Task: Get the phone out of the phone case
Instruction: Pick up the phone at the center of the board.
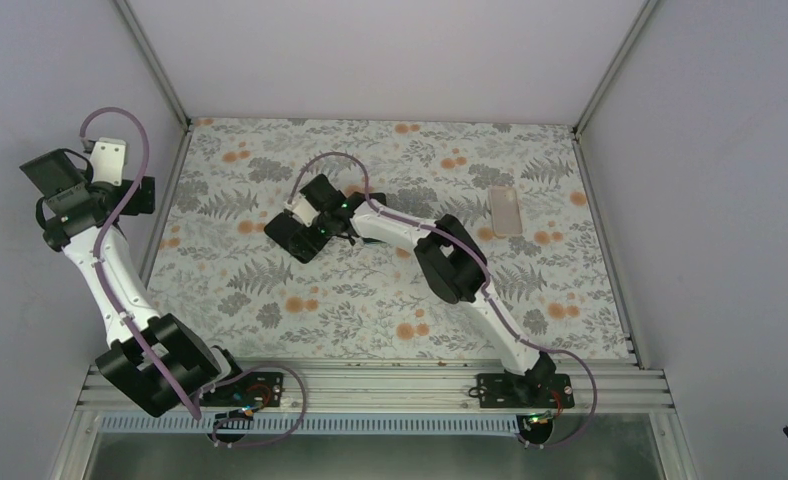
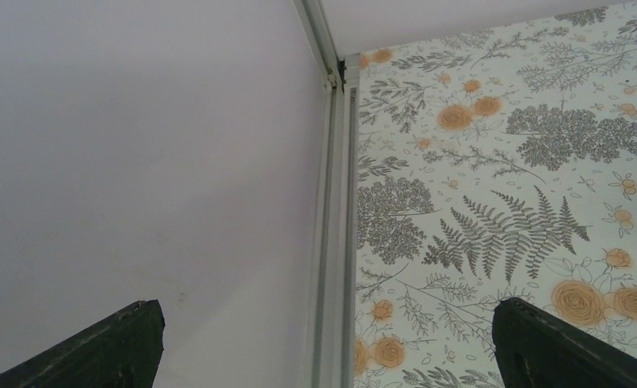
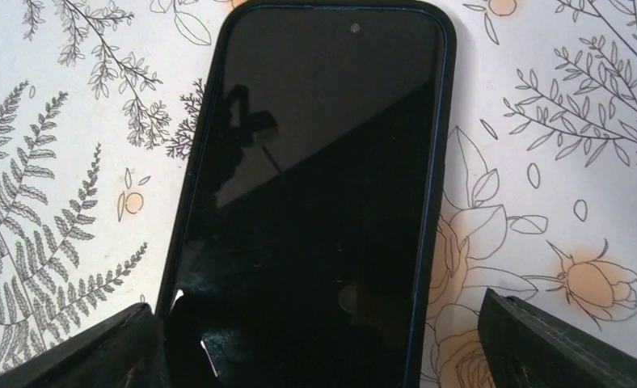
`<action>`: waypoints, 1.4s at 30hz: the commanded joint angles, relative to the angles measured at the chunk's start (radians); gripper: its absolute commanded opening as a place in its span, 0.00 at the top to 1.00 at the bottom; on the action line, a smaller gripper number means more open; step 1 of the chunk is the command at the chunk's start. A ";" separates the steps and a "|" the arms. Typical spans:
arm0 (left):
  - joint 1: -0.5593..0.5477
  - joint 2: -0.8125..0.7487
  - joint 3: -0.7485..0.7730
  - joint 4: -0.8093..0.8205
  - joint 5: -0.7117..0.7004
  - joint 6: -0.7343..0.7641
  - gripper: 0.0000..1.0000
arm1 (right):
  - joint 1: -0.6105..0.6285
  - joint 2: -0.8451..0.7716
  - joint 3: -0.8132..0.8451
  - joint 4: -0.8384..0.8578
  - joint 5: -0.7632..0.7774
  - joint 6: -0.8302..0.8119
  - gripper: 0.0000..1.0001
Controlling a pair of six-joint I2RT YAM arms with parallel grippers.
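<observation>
A black phone in a dark case with a blue-lined rim lies screen up on the floral table. In the top view it lies left of centre. My right gripper is open, low over the phone's near end. Its left finger is at the case's left edge and its right finger stands apart from the right edge. It also shows in the top view. My left gripper is open and empty, raised by the left wall.
A pale translucent phone case lies at the back right of the table. Enclosure walls and a metal corner post bound the table on the left. The floral table top stretches toward the front rail.
</observation>
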 commanded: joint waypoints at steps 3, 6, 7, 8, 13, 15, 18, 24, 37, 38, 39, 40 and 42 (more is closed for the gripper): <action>0.007 -0.004 -0.016 0.029 0.037 -0.018 0.00 | 0.020 0.031 0.020 -0.030 0.013 -0.003 0.00; 0.007 -0.002 -0.028 0.027 0.044 -0.017 0.00 | 0.023 0.027 0.017 -0.044 -0.003 -0.003 0.00; 0.007 -0.001 -0.031 0.027 0.047 -0.017 0.00 | 0.024 0.028 0.017 -0.048 -0.005 -0.002 0.00; 0.007 -0.002 -0.036 0.027 0.047 -0.016 0.00 | 0.026 0.028 0.016 -0.053 -0.003 -0.003 0.00; 0.007 -0.008 -0.055 0.038 0.039 -0.012 0.00 | 0.039 0.037 0.010 -0.071 0.052 -0.029 0.00; 0.007 -0.012 -0.062 0.043 0.038 -0.013 0.00 | 0.049 0.048 0.011 -0.078 0.111 -0.049 0.00; 0.007 -0.015 -0.076 0.047 0.040 -0.013 0.00 | 0.060 0.068 0.010 -0.097 0.177 -0.073 0.00; 0.003 0.000 -0.086 0.037 0.059 -0.006 0.00 | 0.071 0.060 -0.041 -0.112 0.235 -0.102 0.00; -0.201 0.098 -0.060 -0.090 0.108 0.015 0.00 | 0.067 -0.107 -0.246 0.032 0.287 -0.174 0.35; -0.219 0.126 -0.044 -0.119 0.141 0.017 0.00 | 0.067 -0.136 -0.266 0.051 0.297 -0.180 0.36; -0.242 0.156 -0.025 -0.147 0.168 0.023 0.00 | 0.066 -0.161 -0.283 0.063 0.304 -0.187 0.36; -0.267 0.188 -0.008 -0.175 0.184 0.031 0.00 | 0.066 -0.185 -0.291 0.069 0.315 -0.192 0.35; -0.317 0.258 0.021 -0.217 0.213 0.051 0.00 | 0.066 -0.231 -0.295 0.066 0.334 -0.196 0.34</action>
